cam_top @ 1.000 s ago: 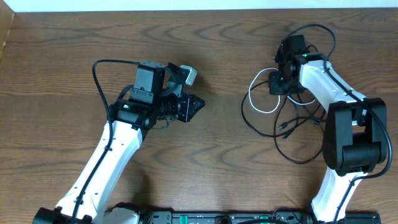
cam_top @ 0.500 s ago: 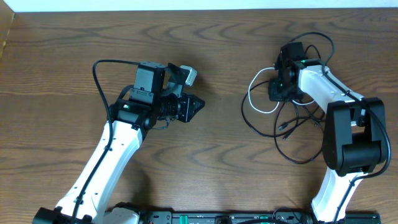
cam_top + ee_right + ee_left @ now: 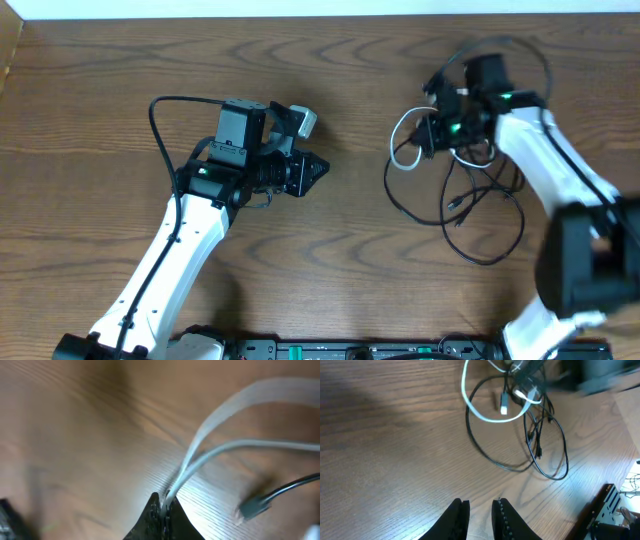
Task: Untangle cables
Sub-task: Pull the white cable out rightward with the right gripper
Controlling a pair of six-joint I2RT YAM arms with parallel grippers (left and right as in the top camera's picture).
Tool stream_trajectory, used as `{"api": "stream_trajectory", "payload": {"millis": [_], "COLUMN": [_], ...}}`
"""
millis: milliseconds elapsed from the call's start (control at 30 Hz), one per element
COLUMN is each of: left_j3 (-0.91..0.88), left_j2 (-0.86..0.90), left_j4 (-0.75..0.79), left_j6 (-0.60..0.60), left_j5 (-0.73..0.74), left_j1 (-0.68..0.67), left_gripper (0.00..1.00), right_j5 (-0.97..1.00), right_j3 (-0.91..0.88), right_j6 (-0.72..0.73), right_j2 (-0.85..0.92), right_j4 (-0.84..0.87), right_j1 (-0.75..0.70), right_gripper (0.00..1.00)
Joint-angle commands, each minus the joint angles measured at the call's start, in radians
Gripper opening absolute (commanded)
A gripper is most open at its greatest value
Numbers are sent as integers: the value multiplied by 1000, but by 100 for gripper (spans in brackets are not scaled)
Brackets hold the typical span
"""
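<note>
Dark brown wood-grain table [image 3: 360, 250] fills most of the overhead frame. Plain white strip [image 3: 300, 7] along top edge. Black equipment rail [image 3: 300, 351] with small green lights at bottom centre. Tan board edge [image 3: 6, 55] at upper left.

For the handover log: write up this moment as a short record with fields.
right hand: shut on the white cable
left hand: slightly open, empty, touching no cable
black cables: loose overlapping loops on the table, crossing the white cable
untangling: not yet done
</note>
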Motion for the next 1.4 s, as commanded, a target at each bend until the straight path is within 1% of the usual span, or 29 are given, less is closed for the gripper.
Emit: {"api": "stream_trajectory", "payload": {"millis": [0,100,133,167,300,333,467,600,667,700,833,900,933,1000,1133,1200,1267,1367], "left_j3": [16,16,16,16,16,16,16,16,16,16,16,16,16,16,16,16,16,16], "left_j2": [-17,-17,-17,-17,-17,-17,-17,-17,-17,-17,-17,-17,-17,-17,-17,-17,-17,-17], "left_j4": [-3,-4,-4,-5,-14,-16,-18,-18,-18,-18,-18,-18,-18,-18,-18,-19,-19,-31], "left_j6": [17,17,17,17,17,17,17,17,17,17,17,17,17,17,17,17,17,18], "left_j5": [-5,-5,-5,-5,-5,-5,-5,-5,-5,-5,-5,-5,-5,-5,-5,-5,-5,-5], "left_j1": [-1,-1,-1,-1,-1,-1,-1,-1,-1,-1,-1,-1,-1,-1,-1,-1,-1,-1], "left_gripper": [21,21,21,21,21,21,21,21,21,21,21,21,21,21,21,21,21,21], "right_j5": [-48,98,124,203,326,367,398,417,516,531,726,854,886,921,936,935,918,926], "right_j3": [64,107,117,148,263,320,478,597,634,635,634,634,634,635,635,635,639,674], "right_j6": [19,44,43,42,27,28,28,24,24,24,26,63,81,115,206,235,265,293], "right_j2": [-210,-362,-384,-439,-524,-541,-549,-549,-549,-549,-512,-470,-455,-423,-350,-339,-339,-339], "right_j4": [-6,-77,-97,-156,-298,-344,-442,-483,-510,-516,-591,-615,-615,-611,-611,-611,-603,-638], "right_j1": [-2,-2,-3,-2,-2,-2,-2,-3,-3,-3,-3,-9,-19,-53,-231,-316,-446,-549], "right_gripper": [1,1,1,1,1,1,1,1,1,1,1,1,1,1,1,1,1,1]}}
